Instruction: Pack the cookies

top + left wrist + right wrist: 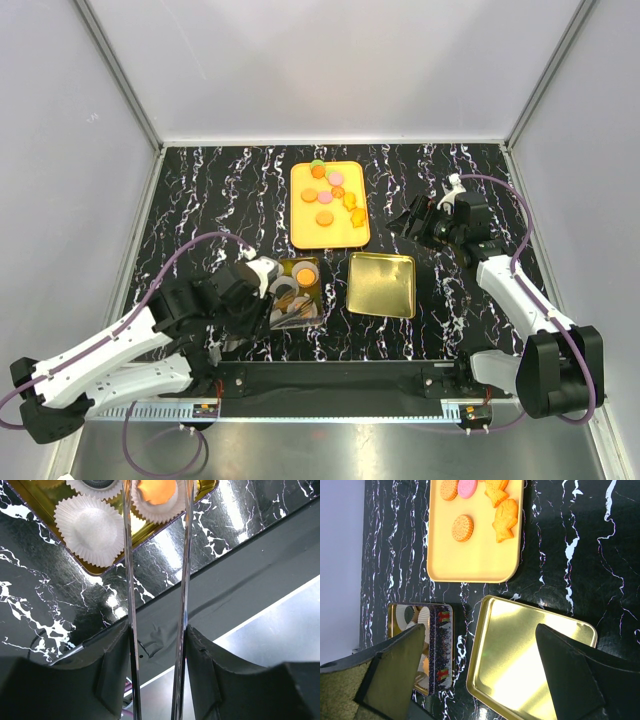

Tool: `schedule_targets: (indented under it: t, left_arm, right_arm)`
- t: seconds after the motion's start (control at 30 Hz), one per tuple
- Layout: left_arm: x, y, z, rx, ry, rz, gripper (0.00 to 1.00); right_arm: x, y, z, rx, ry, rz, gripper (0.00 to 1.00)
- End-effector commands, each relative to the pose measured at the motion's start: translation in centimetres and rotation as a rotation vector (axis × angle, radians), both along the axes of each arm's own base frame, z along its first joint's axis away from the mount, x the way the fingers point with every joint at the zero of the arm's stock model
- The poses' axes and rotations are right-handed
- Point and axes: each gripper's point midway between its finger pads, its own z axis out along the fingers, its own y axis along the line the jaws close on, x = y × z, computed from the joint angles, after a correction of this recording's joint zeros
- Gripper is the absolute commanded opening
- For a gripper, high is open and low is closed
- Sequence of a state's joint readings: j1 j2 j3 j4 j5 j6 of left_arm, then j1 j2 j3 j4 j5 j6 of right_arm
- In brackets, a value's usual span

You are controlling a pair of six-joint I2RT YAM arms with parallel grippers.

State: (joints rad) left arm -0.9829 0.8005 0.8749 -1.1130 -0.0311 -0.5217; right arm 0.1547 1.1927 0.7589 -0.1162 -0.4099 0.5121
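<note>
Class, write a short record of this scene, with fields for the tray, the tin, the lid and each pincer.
tray: yellow, far middle, loose cookies on it
tin: open, white paper cups inside, two holding orange cookies
lid: gold, lying flat beside the tin, nothing in it
left pincer: holding tongs, over the tin, tong tips either side of an orange cookie
right pincer: open, empty, right of the tray

Orange, pink and green cookies flat on yellow tray
</note>
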Motion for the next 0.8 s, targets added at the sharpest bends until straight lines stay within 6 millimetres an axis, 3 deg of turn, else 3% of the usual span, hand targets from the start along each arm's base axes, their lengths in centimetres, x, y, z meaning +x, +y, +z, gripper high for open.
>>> schedule_targets:
  t: [0.0,0.1,0.2,0.33,0.4,0.43,0.5,0.57,0.6,0.63,0.77]
  left_arm:
    - [0.7,-0.5,1.5,-0.028,-0.044,0.004,0.47]
    - [1.0,-0.7,3.0,-0.055,-0.071,-0.003,0.45]
    - [1.8,-1.6,5.7,-0.110,-0.124,-0.005,0.45]
    - [4.5,-2.4,9.5,-0.121,-0.237,0.044,0.45]
    - [6.1,-3.1,9.5,-0.061,-0.257,0.058,0.45]
    - [7.4,-3.4,10.6,-0.047,-0.297,0.083,0.45]
    - [9.8,-4.6,9.9,0.018,-0.305,0.092,0.45]
    - [12.0,-5.9,10.9,0.005,-0.344,0.098,0.45]
    - [13.7,-6.3,9.7,0.051,-0.329,0.112,0.45]
    - [15.0,-6.8,10.3,0.047,-0.351,0.126,0.45]
    - [19.2,-8.1,8.5,0.103,-0.335,0.130,0.45]
  right_arm:
    - [0.9,0.4,2.4,0.005,-0.085,0.016,1.00]
    - [1.0,0.3,2.5,0.005,-0.086,0.013,1.00]
    - [1.0,0.4,2.5,0.006,-0.084,0.014,1.00]
    - [0.9,0.4,2.5,0.006,-0.085,0.016,1.00]
    - [0.9,0.4,2.6,0.007,-0.087,0.017,1.00]
    - [0.9,0.4,2.5,0.007,-0.085,0.017,1.00]
    - [1.0,0.4,2.4,0.008,-0.083,0.015,1.00]
    - [0.9,0.4,2.3,0.007,-0.076,0.018,1.00]
    - [0.9,0.4,2.4,0.007,-0.081,0.018,1.00]
    - [0.9,0.4,2.4,0.008,-0.080,0.019,1.00]
    - [0.7,0.5,2.6,0.010,-0.085,0.024,1.00]
